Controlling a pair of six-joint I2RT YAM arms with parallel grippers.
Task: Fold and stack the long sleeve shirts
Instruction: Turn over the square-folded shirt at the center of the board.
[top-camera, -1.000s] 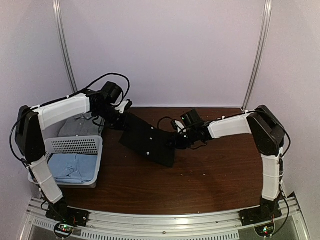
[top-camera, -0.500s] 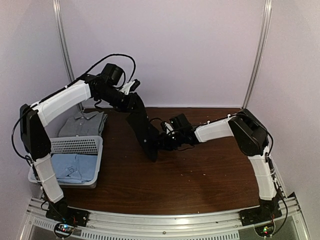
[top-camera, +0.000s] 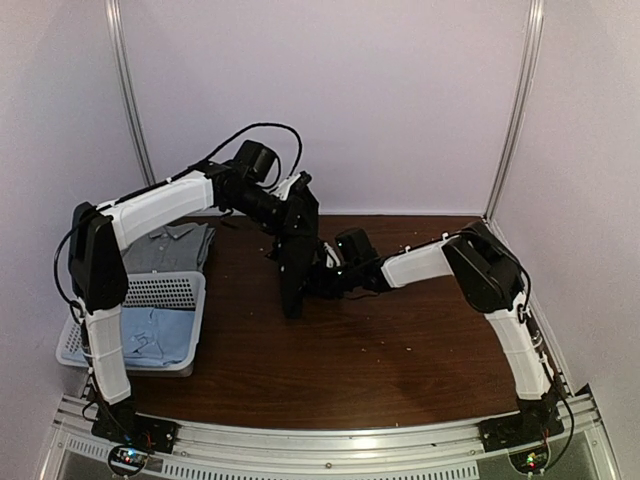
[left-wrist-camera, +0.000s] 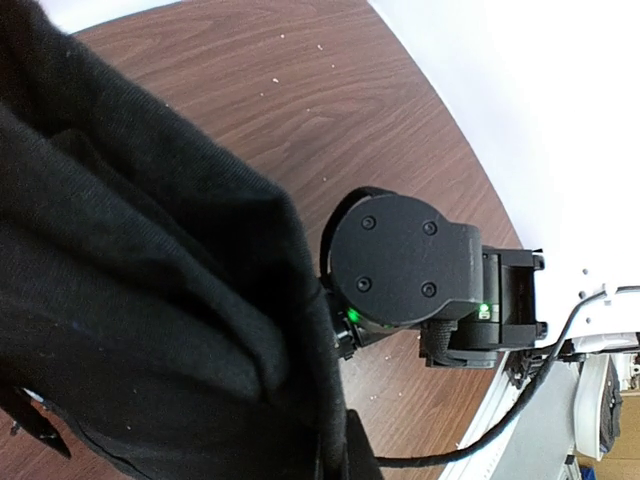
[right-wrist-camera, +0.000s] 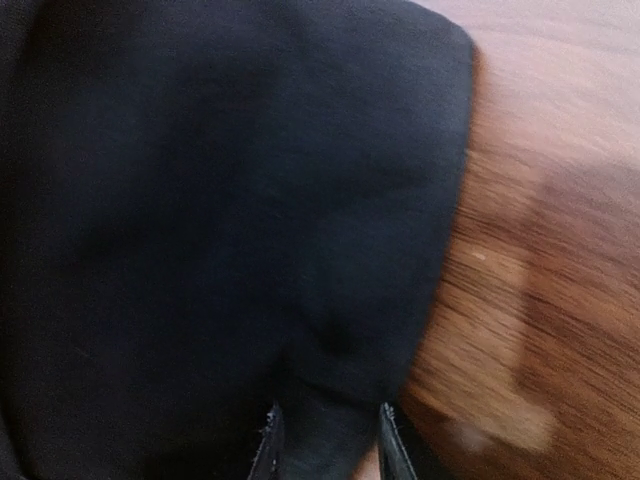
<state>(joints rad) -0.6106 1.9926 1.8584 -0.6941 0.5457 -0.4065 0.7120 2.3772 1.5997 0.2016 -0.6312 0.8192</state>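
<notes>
Black shirt (top-camera: 291, 272) is at mid-table, toward the back, bunched into a narrow, near-vertical hanging bundle. Its lower end is down at the table (top-camera: 420, 345); can't tell from the top cam whether it touches the wood.

L arm reaches up and over from the left. The left gripper (top-camera: 303, 203) has the top of the bundle, jaws pressed together on the cloth. In the L wrist cam the black shirt (left-wrist-camera: 130, 300) fills the left half in thick folds, so the fingers are mostly buried. The right wrist housing (left-wrist-camera: 400, 265) sits just beside the cloth, green LED lit.

R arm comes in low from the right. The right gripper (top-camera: 314, 278) is at the bundle's right side, about mid-height. In the R wrist cam a fold of the black shirt (right-wrist-camera: 230, 200) runs down between the two fingertips (right-wrist-camera: 268, 452), so the jaws are part-closed and pinching cloth. Wood shows to the right of the fold, blurry.

Other two:
- grey shirt (top-camera: 165, 248) lies flat at back-left of the table, just behind the basket (top-camera: 150, 290)
- light blue shirt (top-camera: 150, 335) is inside the basket, front-left

Both are well apart from both grippers.
</notes>
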